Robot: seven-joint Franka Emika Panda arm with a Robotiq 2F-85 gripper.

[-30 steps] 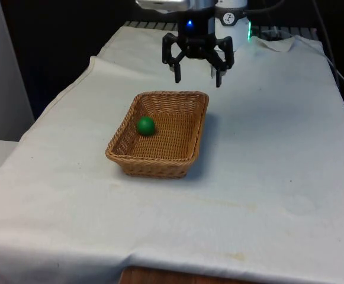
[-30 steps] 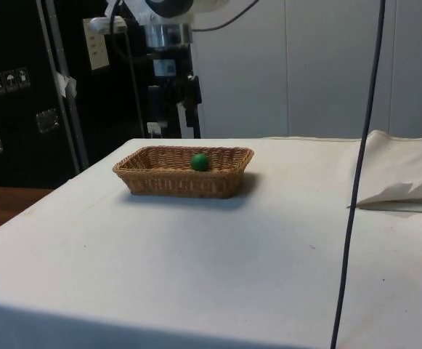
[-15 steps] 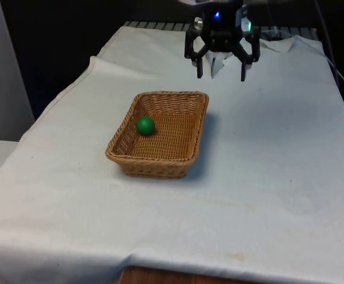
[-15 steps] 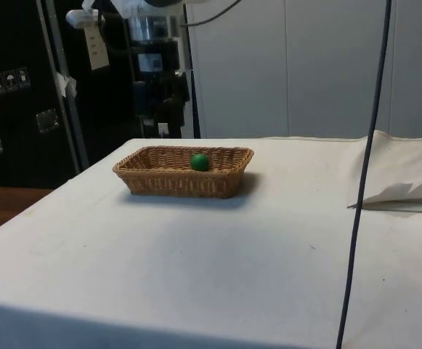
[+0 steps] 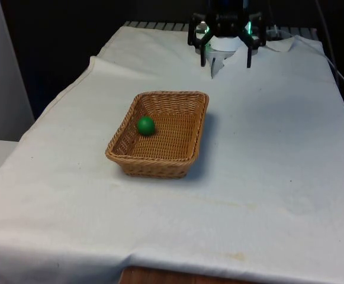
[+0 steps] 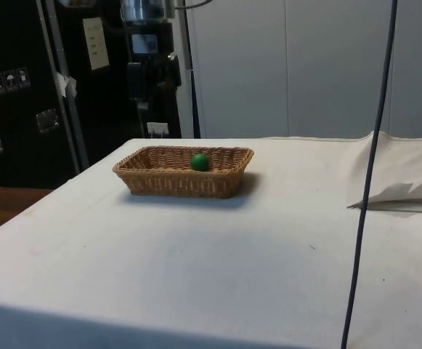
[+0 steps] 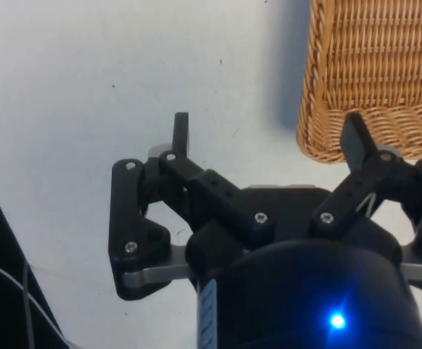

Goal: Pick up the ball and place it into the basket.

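Front and side views from above table height, both on basket (image 5: 158,133).

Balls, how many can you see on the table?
1. The green ball lies inside the wicker basket, near the wall on the front view's left. None seems hidden.

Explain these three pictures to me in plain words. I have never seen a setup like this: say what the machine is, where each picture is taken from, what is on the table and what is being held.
The machine is a robot arm ending in a black two-finger gripper. One picture looks across the table towards the arm, one looks from the table's side, and one comes from a camera on the wrist, looking down past the fingers. The table is covered with a white cloth. On it stands a wicker basket with a green ball lying inside. The gripper is open, holds nothing, and hangs in the air beyond the basket's far end. Judged by this, the ball is already where it belongs.
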